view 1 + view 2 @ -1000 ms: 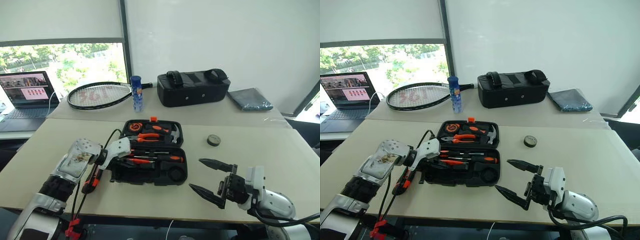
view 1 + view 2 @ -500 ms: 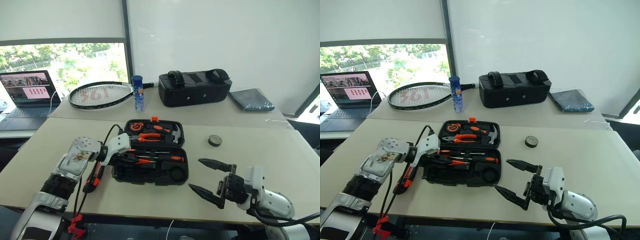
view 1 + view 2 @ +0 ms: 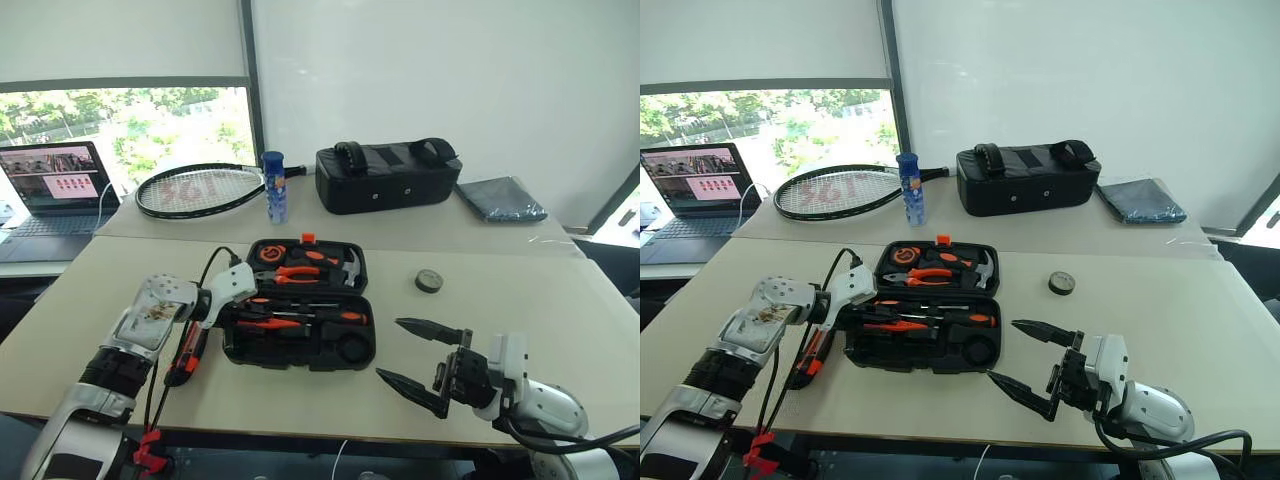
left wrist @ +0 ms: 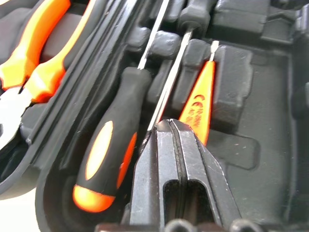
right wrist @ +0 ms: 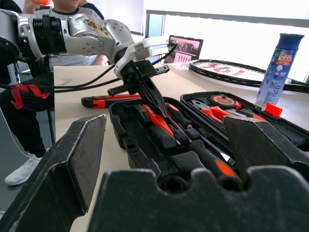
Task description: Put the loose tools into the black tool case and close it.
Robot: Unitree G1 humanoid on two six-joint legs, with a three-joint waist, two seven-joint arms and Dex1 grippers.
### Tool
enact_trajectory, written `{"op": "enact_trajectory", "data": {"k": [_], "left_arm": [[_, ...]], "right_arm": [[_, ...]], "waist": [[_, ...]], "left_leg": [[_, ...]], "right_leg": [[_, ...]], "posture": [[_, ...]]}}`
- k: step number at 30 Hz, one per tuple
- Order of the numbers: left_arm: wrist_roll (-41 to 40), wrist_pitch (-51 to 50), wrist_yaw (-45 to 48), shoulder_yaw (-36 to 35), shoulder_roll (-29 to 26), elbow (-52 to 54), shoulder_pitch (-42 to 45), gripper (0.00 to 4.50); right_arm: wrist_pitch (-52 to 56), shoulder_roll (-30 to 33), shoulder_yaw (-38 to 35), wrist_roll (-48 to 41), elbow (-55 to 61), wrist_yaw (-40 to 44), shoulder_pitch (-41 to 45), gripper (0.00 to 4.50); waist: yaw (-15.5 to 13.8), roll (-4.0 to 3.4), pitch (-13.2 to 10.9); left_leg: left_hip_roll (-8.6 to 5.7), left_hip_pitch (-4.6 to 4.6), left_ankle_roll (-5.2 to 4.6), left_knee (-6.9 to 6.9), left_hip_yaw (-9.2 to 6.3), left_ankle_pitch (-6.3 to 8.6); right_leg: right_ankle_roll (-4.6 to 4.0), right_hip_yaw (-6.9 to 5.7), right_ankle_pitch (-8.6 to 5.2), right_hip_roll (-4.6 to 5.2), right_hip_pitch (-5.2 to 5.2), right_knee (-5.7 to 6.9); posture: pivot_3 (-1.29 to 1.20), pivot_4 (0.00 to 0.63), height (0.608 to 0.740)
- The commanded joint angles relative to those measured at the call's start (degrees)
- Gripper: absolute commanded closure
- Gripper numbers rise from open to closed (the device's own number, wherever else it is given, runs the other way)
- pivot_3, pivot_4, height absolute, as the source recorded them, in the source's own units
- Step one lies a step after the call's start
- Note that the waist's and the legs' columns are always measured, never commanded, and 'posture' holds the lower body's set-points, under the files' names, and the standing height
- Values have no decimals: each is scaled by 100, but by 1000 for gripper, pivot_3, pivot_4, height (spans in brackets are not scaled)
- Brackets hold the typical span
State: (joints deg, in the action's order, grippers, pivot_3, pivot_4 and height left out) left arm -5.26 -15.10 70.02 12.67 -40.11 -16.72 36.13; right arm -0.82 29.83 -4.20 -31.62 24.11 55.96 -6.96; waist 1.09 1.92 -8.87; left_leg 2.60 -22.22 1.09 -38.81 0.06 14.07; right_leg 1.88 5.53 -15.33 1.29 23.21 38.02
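The black tool case (image 3: 300,362) lies open mid-table. Pliers, a tape measure and a hammer sit in its far half. Its near half holds an orange-and-black screwdriver (image 4: 108,159), another (image 3: 340,316) and the small orange tester screwdriver (image 4: 198,106). My left gripper (image 4: 166,126) is shut, its tip down in the near half's left end, against a thin shaft beside the tester. The utility knife (image 3: 186,356) lies on the table left of the case. The black tape roll (image 3: 428,281) sits to the case's right. My right gripper (image 3: 392,348) hangs open and empty near the table's front right.
At the back stand a black fabric bag (image 3: 387,176), a blue bottle (image 3: 273,187), a racket (image 3: 195,190), a laptop (image 3: 55,178) and a folded grey cloth (image 3: 500,198). A person (image 5: 72,5) sits beyond the table's left side.
My left gripper has turned a little and its tip has drawn back a little to the left. The right gripper has stayed put.
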Motion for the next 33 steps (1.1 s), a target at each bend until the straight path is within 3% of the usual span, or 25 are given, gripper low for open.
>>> {"op": "enact_trajectory", "data": {"k": [1, 5, 9, 12, 17, 22, 28, 33], "left_arm": [[139, 24, 135, 138, -70, -47, -83, 4492], [-80, 297, 88, -156, 0, 29, -104, 4492], [-899, 452, 358, -898, -77, 397, -299, 4492], [-1506, 403, 439, -1657, -326, 829, -821, 3770], [-1853, 848, 318, -3199, -802, 959, -2487, 1840], [-2055, 950, 89, -4638, -926, 635, -3936, 36], [-2133, 977, -82, -5428, -652, 622, -5273, 36], [-2535, -328, -660, -5120, -707, 1827, -5363, 36]], "right_arm": [[-89, 2, -67, -15, 74, -23, 47, 0], [-99, 0, -91, -13, 60, -37, 50, 0], [-136, 31, -177, -36, 28, -9, 34, 0], [-141, 98, -299, -131, -18, 86, 0, 0], [-290, 183, -390, -121, -186, 343, 17, 0], [-522, 222, -367, -58, -420, 659, 122, 0], [-727, 261, -237, 17, -634, 1001, 190, 0], [-749, 278, -230, -15, -672, 1098, 306, 0]], "waist": [[3, 0, 0], [6, 0, 0], [12, 2, -3], [38, 3, -7], [133, -1, -9], [142, 10, -18], [99, 12, -22], [-1, 27, -26]], "left_leg": [[0, 0, 0, 0, 0, 0], [0, 1, 0, 1, 0, 0], [2, -5, 0, 1, 0, 0], [5, -8, 0, 2, 0, 0], [10, 3, -2, 18, 4, 2], [19, 10, -2, 21, 6, 3], [19, 12, -1, 21, 12, 3], [22, 13, 1, 31, 13, 3]], "right_leg": [[0, 0, 0, 0, 0, 0], [0, 0, 0, 0, 0, 0], [-1, 0, 1, 0, 5, 0], [-3, -1, 1, 0, 8, -2], [-17, 0, 5, 4, 7, -4], [-13, -4, -3, 4, 7, -4], [-10, -9, -9, 18, 0, -14], [-12, -13, -10, 20, 1, -21]], "posture": [[0, 150, 740], [0, 150, 740], [0, 150, 740], [0, 150, 740], [0, 150, 740], [0, 150, 740], [0, 150, 740], [0, 150, 740]]}}
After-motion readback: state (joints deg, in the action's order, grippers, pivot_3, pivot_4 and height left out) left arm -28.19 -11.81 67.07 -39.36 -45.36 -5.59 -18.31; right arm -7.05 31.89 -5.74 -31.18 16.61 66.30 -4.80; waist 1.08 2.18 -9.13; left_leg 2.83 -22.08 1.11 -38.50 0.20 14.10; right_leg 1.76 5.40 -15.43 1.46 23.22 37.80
